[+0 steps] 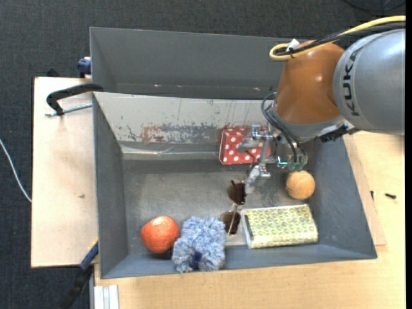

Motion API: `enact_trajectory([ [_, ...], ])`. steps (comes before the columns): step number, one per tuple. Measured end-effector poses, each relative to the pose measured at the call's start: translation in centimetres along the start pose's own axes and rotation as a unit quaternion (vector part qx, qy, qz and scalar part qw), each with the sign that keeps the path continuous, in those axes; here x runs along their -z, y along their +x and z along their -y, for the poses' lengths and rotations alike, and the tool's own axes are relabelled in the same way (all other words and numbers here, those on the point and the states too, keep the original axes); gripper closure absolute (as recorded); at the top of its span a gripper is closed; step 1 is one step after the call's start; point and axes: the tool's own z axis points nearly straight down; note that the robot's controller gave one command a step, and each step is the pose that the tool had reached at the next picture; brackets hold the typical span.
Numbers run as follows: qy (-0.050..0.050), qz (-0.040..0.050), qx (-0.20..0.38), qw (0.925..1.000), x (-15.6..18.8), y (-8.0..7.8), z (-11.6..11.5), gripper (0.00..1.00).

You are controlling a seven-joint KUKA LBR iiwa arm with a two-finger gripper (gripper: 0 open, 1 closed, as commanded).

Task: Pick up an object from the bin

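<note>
The gripper (251, 177) hangs low over the middle of the grey bin (129, 192), just above a pair of brown-lensed sunglasses (235, 193) and in front of a red polka-dot box (233, 145) at the back wall. Whether it is open or closed cannot be told, and nothing is seen in its hold. An orange ball (300, 185) lies by the right wall. A patterned box (282, 226), a blue fluffy ball (201, 243) and a red apple (159, 234) line the front edge. The pick appears yet to be made.
</note>
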Motion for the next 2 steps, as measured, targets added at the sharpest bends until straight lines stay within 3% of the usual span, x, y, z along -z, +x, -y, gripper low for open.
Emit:
enact_trajectory([
  [1, 0.000, 0.0033, 0.000, 1.0000, 0.46, -0.11, 0.00, 1.00],
  [2, 0.000, 0.0033, 0.000, 1.0000, 0.46, -0.11, 0.00, 1.00],
])
